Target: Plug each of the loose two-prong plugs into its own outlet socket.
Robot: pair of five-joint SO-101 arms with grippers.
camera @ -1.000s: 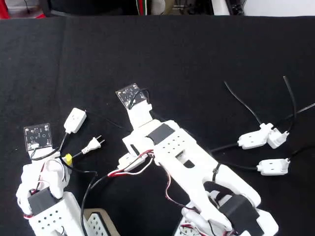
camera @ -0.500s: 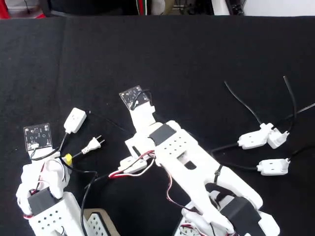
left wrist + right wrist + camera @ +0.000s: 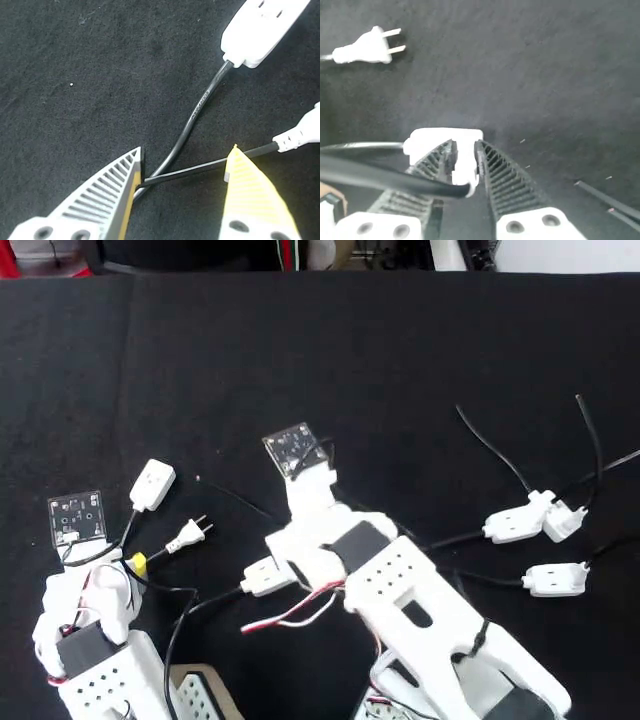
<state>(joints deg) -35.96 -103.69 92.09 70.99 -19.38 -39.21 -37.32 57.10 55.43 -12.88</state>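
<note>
Your left claw (image 3: 186,150) hangs spread over two black cords (image 3: 200,107) that cross just short of the loose plug (image 3: 189,533), and it grips nothing. If you close it there, you may catch both cords or the wrong one. That would drag the white socket (image 3: 152,484) lying just beyond the plug.

Your right claw (image 3: 462,147) sits near the plug, toward the middle of the counter (image 3: 400,360). It pinches another white plug, above a socket block (image 3: 432,137) on the table. Even so, that plug may twist or pop free once its prongs push against the block. Its black cord lying across the claw's finger could also tug it off line. Nothing pins the block, so it is likely to skid instead of taking the plug.

You cannot see the block's slot face, so its alignment is a guess. Well away from the plug, across the counter, lie a joined socket (image 3: 515,523) and a lone socket (image 3: 553,579). Whether the joined one's plug is fully home is too small to tell.
</note>
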